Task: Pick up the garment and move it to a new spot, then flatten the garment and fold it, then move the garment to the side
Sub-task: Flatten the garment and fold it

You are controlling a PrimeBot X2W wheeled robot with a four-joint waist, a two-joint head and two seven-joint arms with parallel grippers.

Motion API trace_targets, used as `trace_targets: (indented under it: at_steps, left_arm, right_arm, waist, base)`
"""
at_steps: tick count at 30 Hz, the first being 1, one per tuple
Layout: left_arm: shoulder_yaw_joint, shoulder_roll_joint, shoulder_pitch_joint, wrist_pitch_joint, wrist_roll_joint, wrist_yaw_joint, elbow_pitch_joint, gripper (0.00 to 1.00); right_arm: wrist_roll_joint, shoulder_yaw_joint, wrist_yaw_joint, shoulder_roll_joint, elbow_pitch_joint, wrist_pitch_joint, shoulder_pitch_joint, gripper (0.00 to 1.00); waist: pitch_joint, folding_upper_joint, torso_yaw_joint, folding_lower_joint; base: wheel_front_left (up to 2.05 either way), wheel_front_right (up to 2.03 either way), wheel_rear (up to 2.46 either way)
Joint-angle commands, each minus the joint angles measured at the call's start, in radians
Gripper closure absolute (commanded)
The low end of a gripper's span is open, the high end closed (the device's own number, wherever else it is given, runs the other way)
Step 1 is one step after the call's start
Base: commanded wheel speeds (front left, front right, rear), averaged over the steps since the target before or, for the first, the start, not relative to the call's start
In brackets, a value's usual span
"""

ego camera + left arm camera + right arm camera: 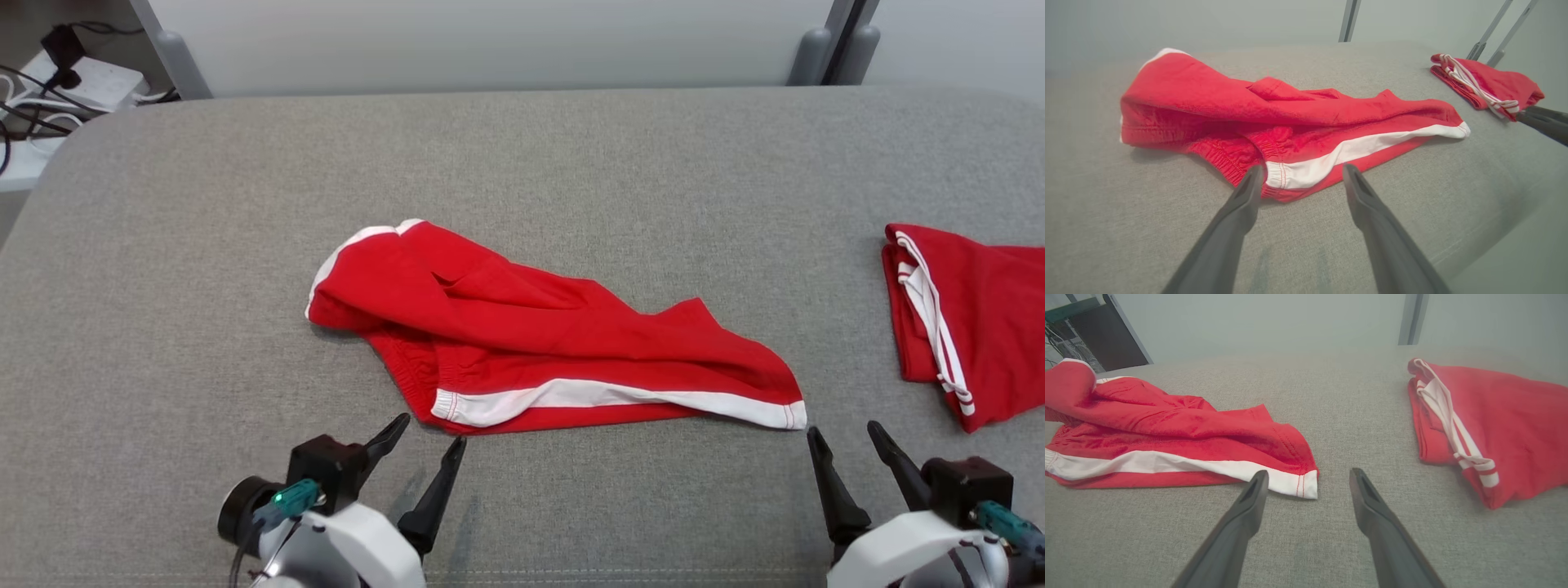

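Garment (531, 335) crumpled, centre of table (571, 163). Left gripper (431, 429) and right gripper (841, 428) wide open, empty, just short of its near edge. Pinch both striped corners (possibly several layers there) and lift evenly.

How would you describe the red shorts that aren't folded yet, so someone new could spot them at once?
Start at the big grey table; near its middle, just beyond the left hand and the right hand, lies a pair of red shorts. Unlike the neatly folded red garment at the table's right edge, these sprawl crumpled, with a broad white stripe along their near edge.
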State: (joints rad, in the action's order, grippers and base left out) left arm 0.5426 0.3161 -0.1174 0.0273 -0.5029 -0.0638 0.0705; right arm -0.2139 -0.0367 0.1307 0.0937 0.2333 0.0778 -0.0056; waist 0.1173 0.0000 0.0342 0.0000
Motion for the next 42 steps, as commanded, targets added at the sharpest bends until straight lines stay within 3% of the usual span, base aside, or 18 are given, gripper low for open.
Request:
trace_targets:
  at_steps: [1, 11, 24, 25, 26, 27, 28, 29, 36, 42]
  left_arm:
    - [-0.028, 0.006, -0.072, 0.001, -0.01, 0.016, 0.002, 0.0]
    - [0.018, -0.041, -0.221, 0.026, -0.02, 0.1, 0.208, 0.0]
    - [0.022, -0.079, -0.311, -0.012, -0.043, 0.136, 0.377, 0.0]
    - [0.022, -0.081, -0.316, -0.016, -0.045, 0.138, 0.386, 0.13]
    - [0.023, -0.083, -0.32, -0.019, -0.046, 0.14, 0.396, 0.54]
    - [0.025, -0.085, -0.324, -0.022, -0.047, 0.143, 0.403, 1.0]
    - [0.029, -0.087, -0.328, -0.026, -0.046, 0.146, 0.409, 1.0]
    - [0.033, -0.09, -0.33, -0.03, -0.046, 0.149, 0.413, 1.0]
    - [0.046, -0.082, -0.29, -0.046, -0.049, 0.148, 0.388, 1.0]
    - [0.036, -0.033, -0.136, 0.008, -0.109, 0.124, 0.212, 1.0]
  right_arm:
    - [-0.013, -0.029, 0.0, 0.022, -0.008, 0.0, -0.047, 0.0]
    - [-0.034, -0.109, 0.0, 0.05, 0.107, 0.012, -0.158, 0.0]
    - [-0.074, -0.191, 0.0, 0.059, 0.22, 0.047, -0.241, 0.0]
    - [-0.078, -0.195, 0.0, 0.06, 0.228, 0.048, -0.246, 0.0]
    - [-0.083, -0.199, 0.0, 0.059, 0.235, 0.048, -0.252, 0.07]
    - [-0.089, -0.204, 0.0, 0.059, 0.243, 0.046, -0.257, 0.53]
    - [-0.097, -0.209, 0.0, 0.059, 0.251, 0.043, -0.262, 0.94]
    - [-0.103, -0.212, 0.0, 0.06, 0.258, 0.042, -0.265, 1.0]
    - [-0.132, -0.207, 0.0, 0.074, 0.269, 0.062, -0.24, 1.0]
    - [-0.196, -0.147, 0.0, 0.098, 0.153, 0.026, -0.089, 1.0]
  waist:
    - [0.019, 0.0, -0.005, 0.0]
    - [0.088, 0.0, -0.015, 0.0]
    - [0.122, 0.0, -0.023, 0.0]
    - [0.123, 0.0, -0.022, 0.0]
    - [0.124, 0.0, -0.022, 0.0]
    - [0.125, 0.0, -0.022, 0.0]
    - [0.126, 0.0, -0.021, 0.0]
    - [0.127, 0.0, -0.02, 0.0]
    - [0.119, 0.0, -0.011, 0.0]
    - [0.112, 0.0, 0.009, 0.0]
  base:
    - [0.0, 0.0, 0.0]
    - [0.0, 0.0, 0.0]
    - [0.0, 0.0, 0.0]
    - [0.0, 0.0, 0.0]
    - [0.0, 0.0, 0.0]
    - [0.0, 0.0, 0.0]
    - [0.0, 0.0, 0.0]
    - [0.0, 0.0, 0.0]
    - [0.0, 0.0, 0.0]
    - [0.0, 0.0, 0.0]
